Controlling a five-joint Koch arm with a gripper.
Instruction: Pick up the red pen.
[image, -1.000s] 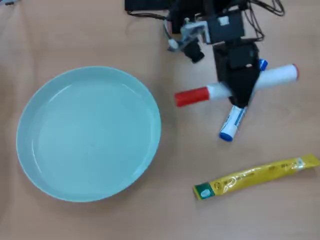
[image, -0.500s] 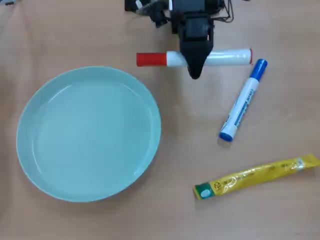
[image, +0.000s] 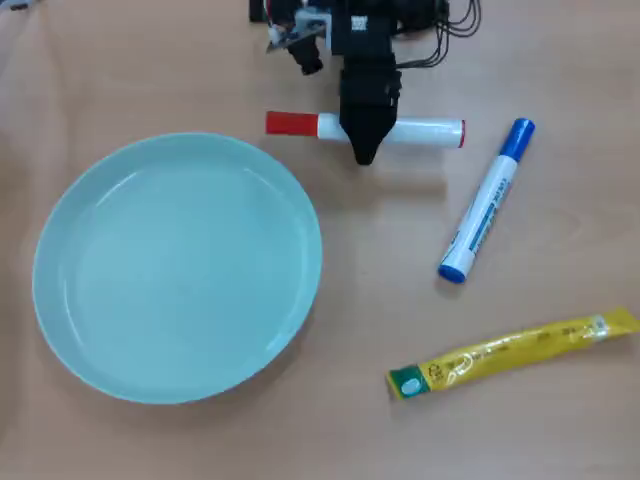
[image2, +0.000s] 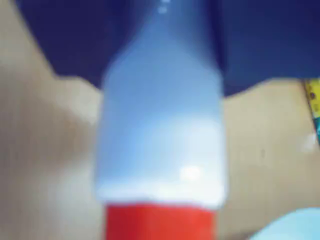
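Observation:
The red pen (image: 425, 131), a white marker with a red cap at its left end, hangs level above the table near the top of the overhead view. My black gripper (image: 365, 148) is shut on its middle, with the jaws pointing down the picture. In the wrist view the red pen (image2: 162, 140) fills the frame, blurred, white barrel above and red cap at the bottom edge. The gripper's own fingers show dark at the top there, on both sides of the pen.
A large pale green plate (image: 60, 290) lies at the left. A white marker with blue cap (image: 486, 202) lies at the right, and a yellow sachet (image: 510, 354) below it. The arm's base and cables (image: 350, 15) sit at the top edge.
The gripper has carried the red pen from over the blue marker up and leftward towards the arm's base. The blue marker now lies fully uncovered.

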